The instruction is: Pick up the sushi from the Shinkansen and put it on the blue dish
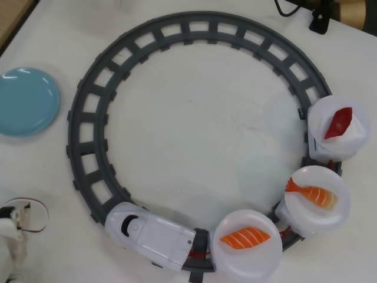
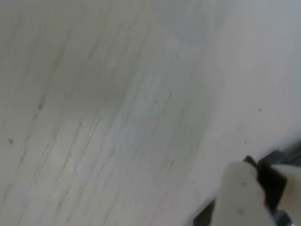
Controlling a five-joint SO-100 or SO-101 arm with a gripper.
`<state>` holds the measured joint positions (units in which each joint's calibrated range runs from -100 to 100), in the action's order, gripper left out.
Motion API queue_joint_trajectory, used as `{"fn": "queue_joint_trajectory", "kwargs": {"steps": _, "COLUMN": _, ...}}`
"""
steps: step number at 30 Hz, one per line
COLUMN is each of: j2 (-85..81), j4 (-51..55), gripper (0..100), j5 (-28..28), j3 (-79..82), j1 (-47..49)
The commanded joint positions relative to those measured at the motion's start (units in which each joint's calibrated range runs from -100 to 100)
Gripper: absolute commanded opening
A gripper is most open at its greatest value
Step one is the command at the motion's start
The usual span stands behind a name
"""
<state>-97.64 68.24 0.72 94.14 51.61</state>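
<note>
Gripper [image 2: 251, 200] sat nearest your wrist lens, lower right, blurred; opening and hold impossible to tell. Grey track ring [image 1: 88, 127] filled white table [image 1: 194, 130]. Shinkansen [image 1: 150, 234] rode bottom arc, carrying plates. Blue dish [image 1: 26, 100] waited upper left, bare. Sushi [image 1: 311, 193] lay lower right on middle plate.

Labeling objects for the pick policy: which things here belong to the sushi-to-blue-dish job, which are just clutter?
Job:
- sushi, forked tail, middle white plate
- Shinkansen
- blue dish

Clutter:
- flat salmon piece
- dark red piece
- track
- black cable
</note>
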Motion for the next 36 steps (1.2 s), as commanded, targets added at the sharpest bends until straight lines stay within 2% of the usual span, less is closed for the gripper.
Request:
{"fn": "queue_joint_trajectory", "kwargs": {"steps": 1, "j2": -0.29, "j4": 0.09, "gripper": 3, "j5": -0.04, "j3": -0.28, "j1": -0.65}}
{"fn": "queue_joint_trajectory", "kwargs": {"steps": 11, "j2": 0.79, "j4": 2.72, "gripper": 3, "j5": -0.2, "j3": -13.8, "j1": -0.73}}
{"fn": "queue_joint_trajectory", "kwargs": {"steps": 26, "j2": 1.29, "j4": 4.33, "gripper": 3, "j5": -0.31, "j3": -23.54, "j1": -3.99}}
{"fn": "queue_joint_trajectory", "kwargs": {"steps": 36, "j2": 21.36, "j4": 4.33, "gripper": 3, "j5": -0.31, "j3": -38.78, "j1": -9.54}}
